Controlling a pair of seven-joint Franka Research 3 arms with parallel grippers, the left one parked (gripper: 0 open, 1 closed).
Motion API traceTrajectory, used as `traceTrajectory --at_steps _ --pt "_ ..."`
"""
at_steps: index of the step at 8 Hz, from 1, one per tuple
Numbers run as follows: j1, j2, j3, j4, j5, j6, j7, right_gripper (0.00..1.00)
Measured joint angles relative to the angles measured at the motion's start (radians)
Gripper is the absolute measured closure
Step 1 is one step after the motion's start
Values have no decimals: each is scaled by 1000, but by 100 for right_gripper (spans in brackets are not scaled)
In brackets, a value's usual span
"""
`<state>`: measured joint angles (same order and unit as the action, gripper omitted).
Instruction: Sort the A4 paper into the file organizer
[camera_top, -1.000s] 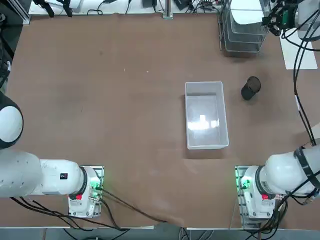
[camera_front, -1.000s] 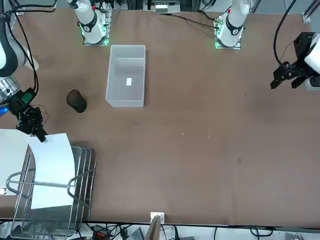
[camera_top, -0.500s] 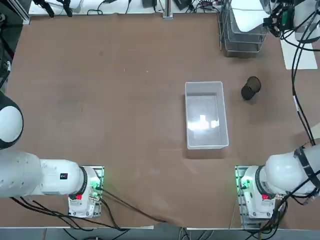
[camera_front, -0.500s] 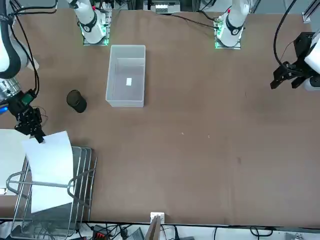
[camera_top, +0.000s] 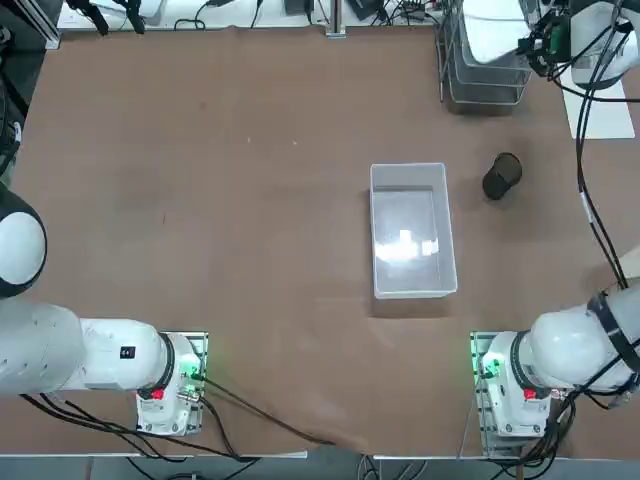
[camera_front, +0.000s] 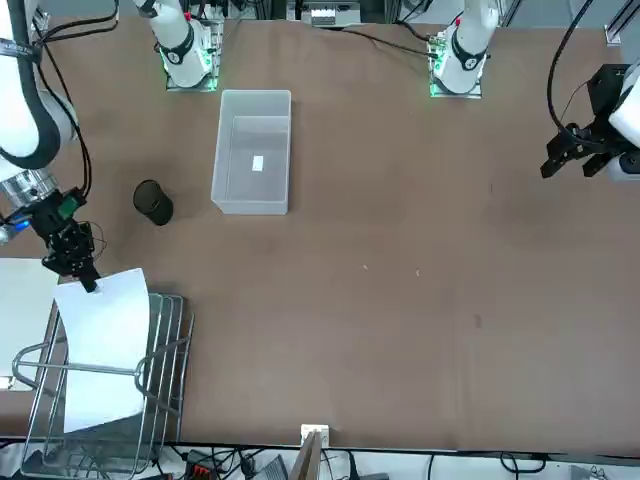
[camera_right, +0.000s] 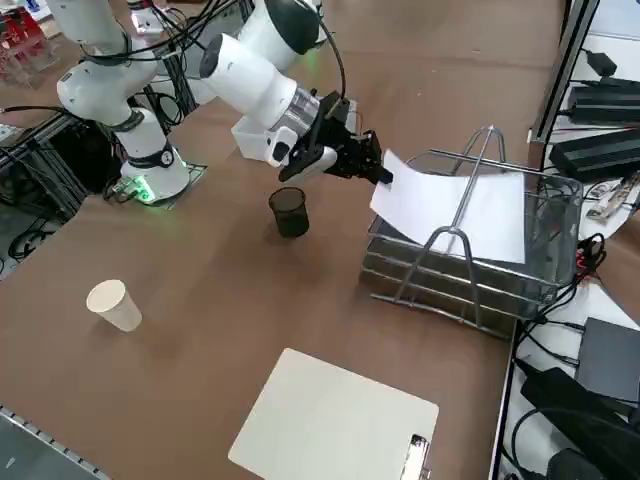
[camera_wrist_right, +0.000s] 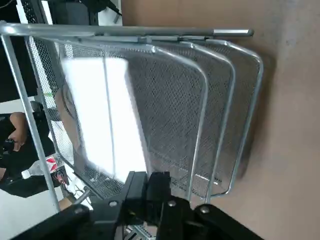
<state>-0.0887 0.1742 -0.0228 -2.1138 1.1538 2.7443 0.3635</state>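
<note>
The A4 paper (camera_top: 493, 22) (camera_front: 100, 350) (camera_right: 450, 205) is a plain white sheet. It lies tilted over the top tray of the file organizer (camera_top: 480, 88) (camera_front: 165, 400) (camera_right: 470, 285), a silver wire-mesh rack at the table's far right corner, and passes under the rack's wire handle. My right gripper (camera_top: 535, 42) (camera_front: 85, 280) (camera_right: 380, 172) is shut on the middle of the sheet's near edge, just outside the rack's rim. In the right wrist view the gripper (camera_wrist_right: 150, 181) pinches the paper (camera_wrist_right: 100, 115) above the mesh trays (camera_wrist_right: 225, 125).
A translucent plastic bin (camera_top: 410, 230) (camera_front: 253, 150) stands mid-table. A black mesh cup (camera_top: 502, 176) (camera_right: 290, 212) stands near the rack. A paper cup (camera_right: 113, 304) and a clipboard (camera_right: 335, 420) with a white sheet lie to the right of the rack.
My right gripper has shifted a little toward the rack. The paper has slid farther over the top tray.
</note>
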Motion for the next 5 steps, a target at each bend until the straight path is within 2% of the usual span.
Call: traceTrajectory --at_steps 5 --pt "0 -3 -4 1 27 8 0 98"
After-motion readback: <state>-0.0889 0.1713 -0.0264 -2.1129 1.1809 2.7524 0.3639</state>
